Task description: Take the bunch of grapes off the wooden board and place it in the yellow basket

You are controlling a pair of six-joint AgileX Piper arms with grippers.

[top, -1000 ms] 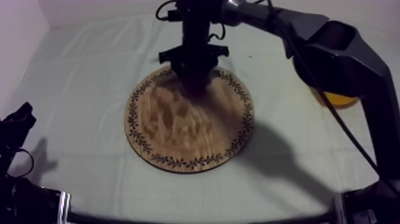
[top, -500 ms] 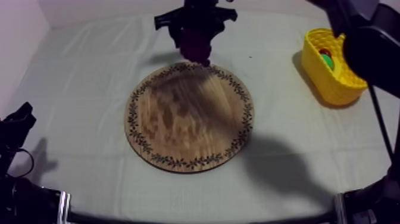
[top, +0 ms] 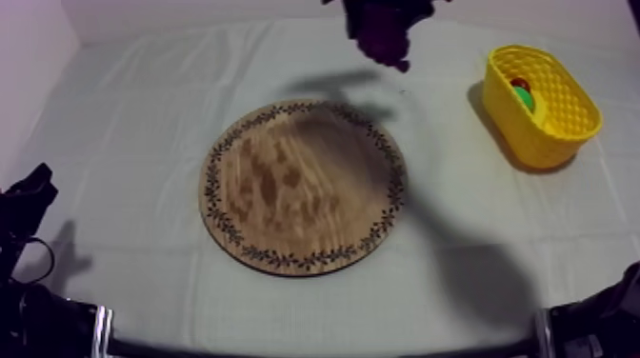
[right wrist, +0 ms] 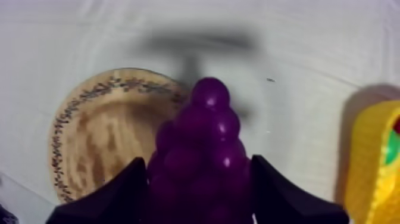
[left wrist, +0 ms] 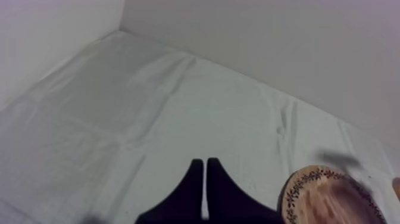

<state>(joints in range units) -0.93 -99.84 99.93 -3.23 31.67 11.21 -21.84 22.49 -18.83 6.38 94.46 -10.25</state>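
— Where is the bunch of grapes [right wrist: 202,156] at this moment?

— Clamped in the right jaws. One black jaw presses against each side of the bunch, and its rounded purple tip points away from the arm. From above, the bunch hangs in the air past the far rim of the wooden board [top: 303,188], over toward the yellow basket [top: 557,119]. It is not above the basket and touches neither of them.

— And the board itself?

— It lies flat around the middle of the worktop [top: 124,124], with its patterned rim showing all the way round. A soft dark shadow [top: 333,84] falls on the cloth just beyond that far rim and spreads onto the nearest part of the wood.

— What about the basket?

— It stands at the right side of the worktop, well apart from the board. Inside, by the wall facing the board, a small red fruit [top: 520,84] sits beside something green [top: 526,99]. I cannot tell what the green thing is.

— The other arm?

— The left arm [top: 24,205] sits at the left edge of the worktop. The left jaws lie together as a narrow wedge with nothing between them, well above the cloth, and the board's rim is a little way off to one side.
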